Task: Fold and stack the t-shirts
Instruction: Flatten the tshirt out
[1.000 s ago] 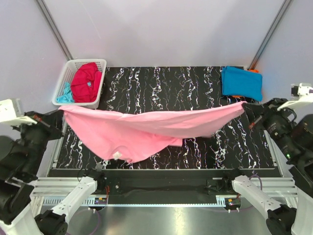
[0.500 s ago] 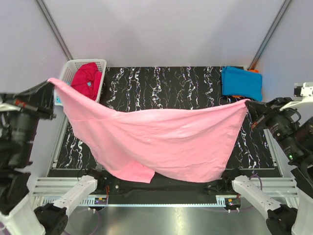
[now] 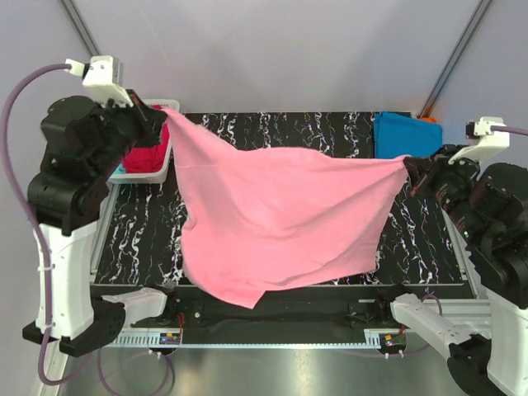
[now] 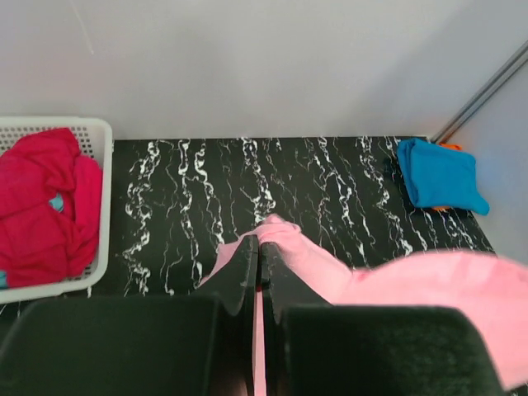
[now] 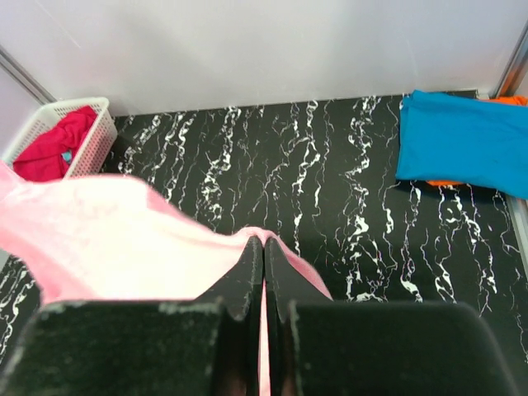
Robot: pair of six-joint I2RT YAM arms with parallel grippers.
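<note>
A light pink t-shirt [image 3: 280, 219] hangs spread in the air over the black marbled table [image 3: 247, 136]. My left gripper [image 3: 162, 115] is raised high at the back left, shut on one corner of it [image 4: 285, 235]. My right gripper [image 3: 409, 167] is shut on the opposite corner at the right [image 5: 272, 239]. The cloth's lower edge droops toward the table's front. A folded bright blue t-shirt [image 3: 408, 139] lies at the back right on an orange one [image 3: 426, 120]. A crimson red t-shirt [image 3: 148, 157] and an aqua one fill the basket.
The white lattice basket [image 3: 142, 174] stands at the back left, partly hidden behind my left arm [image 3: 70, 165]. Grey walls and slanted metal poles [image 3: 450, 58] close the back. A metal rail [image 3: 272, 318] runs along the near edge.
My left gripper has swung up and toward the back with its corner. The pink shirt has opened from a sagging band into a wide hanging sheet. The right gripper has barely moved.
</note>
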